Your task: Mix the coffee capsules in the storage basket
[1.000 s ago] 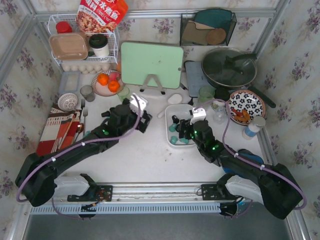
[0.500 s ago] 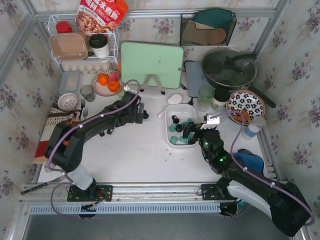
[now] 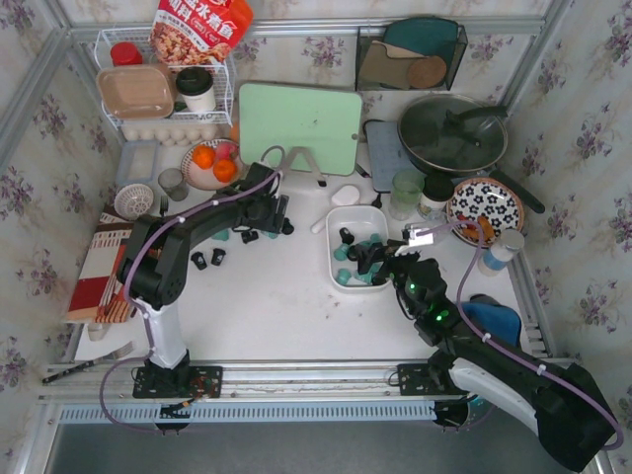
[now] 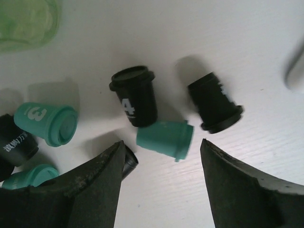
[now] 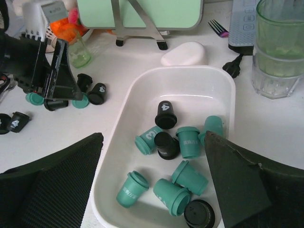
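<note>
You look down on a white table closed in on three sides by walls papered in pale cream with small purple flower sprigs. Grey metal posts run where the walls meet. A silver rail edges the table's near side, with a dark grey strip below it. The light is even and the shadows are soft.

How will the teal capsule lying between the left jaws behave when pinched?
The teal capsule lies on its side and tapers, so a nudge would probably roll it in a curve. It looks smooth and small, likely light, and may slip from the left gripper.
</note>
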{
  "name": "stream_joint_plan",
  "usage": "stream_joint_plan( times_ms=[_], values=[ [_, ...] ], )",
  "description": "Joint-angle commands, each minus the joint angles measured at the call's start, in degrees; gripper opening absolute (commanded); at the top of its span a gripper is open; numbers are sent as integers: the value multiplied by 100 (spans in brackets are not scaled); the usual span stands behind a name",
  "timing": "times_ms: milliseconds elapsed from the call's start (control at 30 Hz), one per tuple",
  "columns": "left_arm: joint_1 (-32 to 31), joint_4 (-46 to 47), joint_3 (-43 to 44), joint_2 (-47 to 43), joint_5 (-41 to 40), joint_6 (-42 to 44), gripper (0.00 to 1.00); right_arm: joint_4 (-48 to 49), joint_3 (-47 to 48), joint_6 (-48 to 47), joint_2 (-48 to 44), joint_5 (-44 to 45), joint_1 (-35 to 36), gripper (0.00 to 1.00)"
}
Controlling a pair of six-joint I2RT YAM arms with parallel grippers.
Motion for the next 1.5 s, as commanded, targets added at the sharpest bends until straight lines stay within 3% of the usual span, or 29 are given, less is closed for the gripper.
stream_joint_plan(
  times_ms=[0, 133, 300, 367, 500, 633, 867, 1133, 1467],
  values=[
    [264, -261, 49, 216, 825, -135, 68, 178, 50, -59, -6, -210, 7, 95],
    [357, -120, 56, 345, 1380, -124, 65, 201, 58, -67, 51, -280, 7, 94],
    [357, -131, 124, 487, 1350, -116, 61, 188, 98, -71, 159, -356, 10, 93],
    [357, -201, 181, 567, 1288, -71, 57, 188, 103, -75, 171, -376, 7, 93],
    [350, -281, 207, 626, 1269, -29, 39, 179, 119, -78, 182, -394, 7, 93],
    [291, 47, -134, 282, 1382, 65, 36, 177, 126, -71, 213, -456, 7, 92],
    [-459, 1301, -1364, -1114, 1244, 940, 36, 72, 278, -19, 336, -851, 8, 92],
    [-1880, 3912, -3308, -2716, 1641, 3278, 37, -1006, 1158, 296, 434, -1803, 7, 88],
    [-2381, 4725, -3519, -3070, 2014, 4075, 38, -907, 1326, 438, 970, -3155, 7, 76]
  ],
)
